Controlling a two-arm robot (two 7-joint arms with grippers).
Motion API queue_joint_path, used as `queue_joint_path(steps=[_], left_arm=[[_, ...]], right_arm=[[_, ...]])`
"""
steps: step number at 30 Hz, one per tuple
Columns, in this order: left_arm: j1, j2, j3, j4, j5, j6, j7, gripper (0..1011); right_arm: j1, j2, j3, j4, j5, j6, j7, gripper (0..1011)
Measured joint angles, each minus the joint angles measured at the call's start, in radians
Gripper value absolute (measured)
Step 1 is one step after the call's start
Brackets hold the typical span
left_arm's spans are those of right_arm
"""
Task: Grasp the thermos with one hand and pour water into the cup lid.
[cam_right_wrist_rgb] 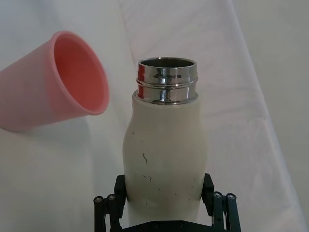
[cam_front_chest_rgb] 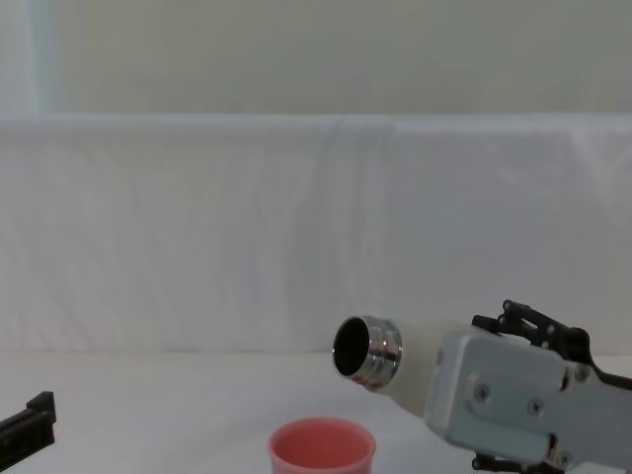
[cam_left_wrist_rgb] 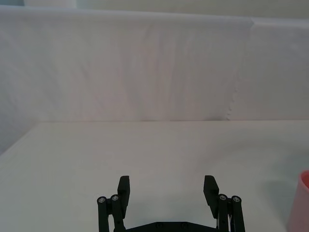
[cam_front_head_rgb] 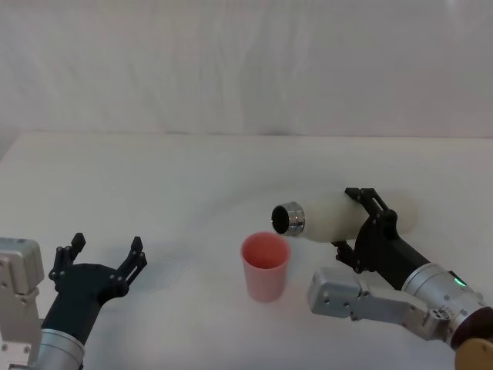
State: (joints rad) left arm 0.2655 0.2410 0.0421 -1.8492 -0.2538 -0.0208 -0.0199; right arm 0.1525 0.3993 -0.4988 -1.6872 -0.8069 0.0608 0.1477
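Thermos (cam_front_chest_rgb: 415, 380) base hidden behind right tool's (cam_front_chest_rgb: 533, 395) housing in chest view; cup lid (cam_left_wrist_rgb: 300, 203) cut off at left wrist view's edge.

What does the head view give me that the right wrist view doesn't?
Head view alone: the left gripper, open and idle at the table's near left, and the thermos lying nearly level above the table. Right wrist view alone: dark specks on the thermos body. Both: the right gripper shut on the thermos, steel mouth close to the cup lid.
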Motion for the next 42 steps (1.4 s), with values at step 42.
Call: queue_joint_path(steps=[42], left_arm=[[0.0, 0.0, 0.0, 0.0, 0.0, 0.0, 0.0, 1001]], right_arm=[[0.034, 0.02, -0.049, 0.011, -0.128, 0.042, 0.006, 951]])
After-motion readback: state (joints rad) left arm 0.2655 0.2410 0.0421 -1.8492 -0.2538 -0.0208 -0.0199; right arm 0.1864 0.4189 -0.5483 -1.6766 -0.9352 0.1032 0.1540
